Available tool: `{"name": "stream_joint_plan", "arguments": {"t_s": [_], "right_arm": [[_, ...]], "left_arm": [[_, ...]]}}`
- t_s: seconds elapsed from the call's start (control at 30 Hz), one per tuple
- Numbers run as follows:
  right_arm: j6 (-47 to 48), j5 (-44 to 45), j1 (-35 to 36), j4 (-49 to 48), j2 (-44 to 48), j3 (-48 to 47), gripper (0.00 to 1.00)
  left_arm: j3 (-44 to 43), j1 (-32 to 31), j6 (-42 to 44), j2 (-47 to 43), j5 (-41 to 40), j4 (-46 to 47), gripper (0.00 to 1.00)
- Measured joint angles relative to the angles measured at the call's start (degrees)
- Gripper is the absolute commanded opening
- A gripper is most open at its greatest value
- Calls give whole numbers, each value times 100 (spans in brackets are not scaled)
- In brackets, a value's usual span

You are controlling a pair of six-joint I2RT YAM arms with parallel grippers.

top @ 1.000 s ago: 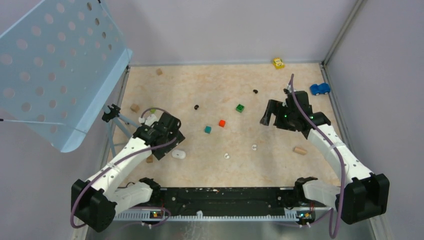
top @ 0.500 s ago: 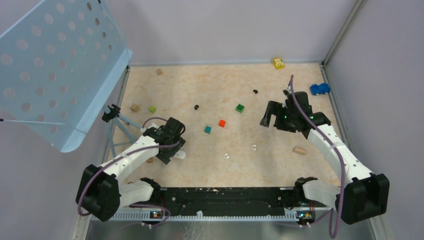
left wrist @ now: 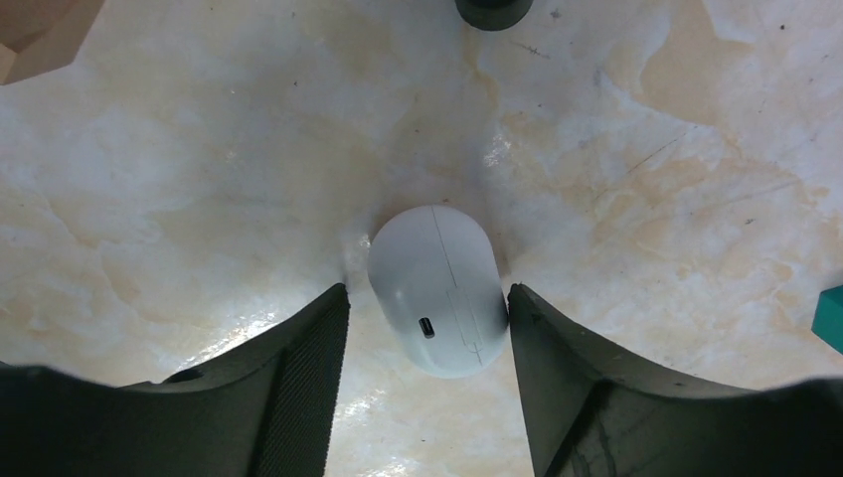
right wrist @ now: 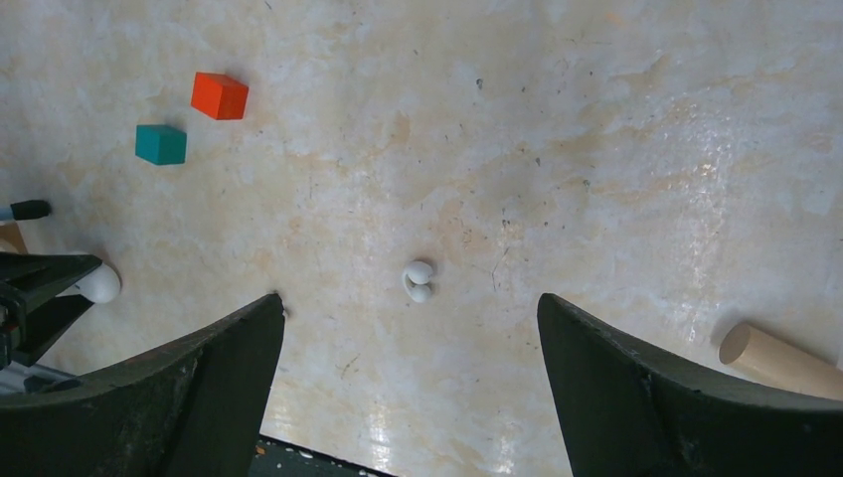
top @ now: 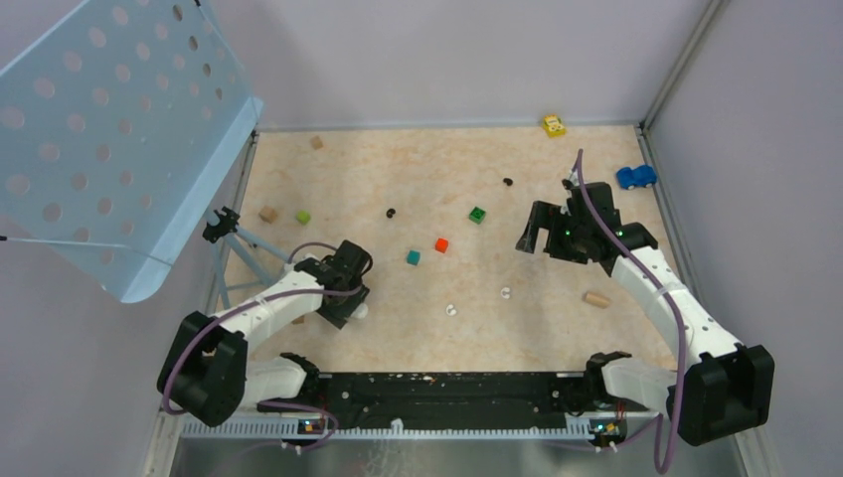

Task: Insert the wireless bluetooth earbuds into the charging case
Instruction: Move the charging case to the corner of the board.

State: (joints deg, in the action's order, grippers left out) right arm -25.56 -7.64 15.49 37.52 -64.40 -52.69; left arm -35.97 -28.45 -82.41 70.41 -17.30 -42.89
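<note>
Since the earlier frame the charging case (left wrist: pixel 437 288), lying at the left of the table (top: pixel 398 159), has been straddled by the left gripper (left wrist: pixel 427 310). Its jaws are narrowed but seemingly not yet clamped, since a gap is left on one side. Grasping the case is judged the step in hand, and closure must be completed next. Two white earbuds (top: pixel 450 310) lie loose to the right, near the wide-open right gripper (top: pixel 527 237).

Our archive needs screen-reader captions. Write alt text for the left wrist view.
A white rounded charging case lies on the marbled table between the two dark fingers of the left gripper, which stand open, close on either side. A teal cube shows its corner at the right edge.
</note>
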Motion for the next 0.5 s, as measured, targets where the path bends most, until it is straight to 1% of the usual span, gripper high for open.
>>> {"name": "stream_joint_plan", "arguments": {"t_s": [0.13,0.23,0.37,0.5], "right_arm": [[0,-9,0,2,-35,0,96],[-4,-9,0,4,-59,0,96],[-22,-9,-2,0,-57,-2,96],[-68,-24,0,-4,-42,-2,96]], "left_arm": [[66,-13,7,28,13,111,59],[50,-17,162,101,57,216,57],[-94,-20,638,332,260,520,58],[-190,-160,1189,525,584,1134,57]]}}
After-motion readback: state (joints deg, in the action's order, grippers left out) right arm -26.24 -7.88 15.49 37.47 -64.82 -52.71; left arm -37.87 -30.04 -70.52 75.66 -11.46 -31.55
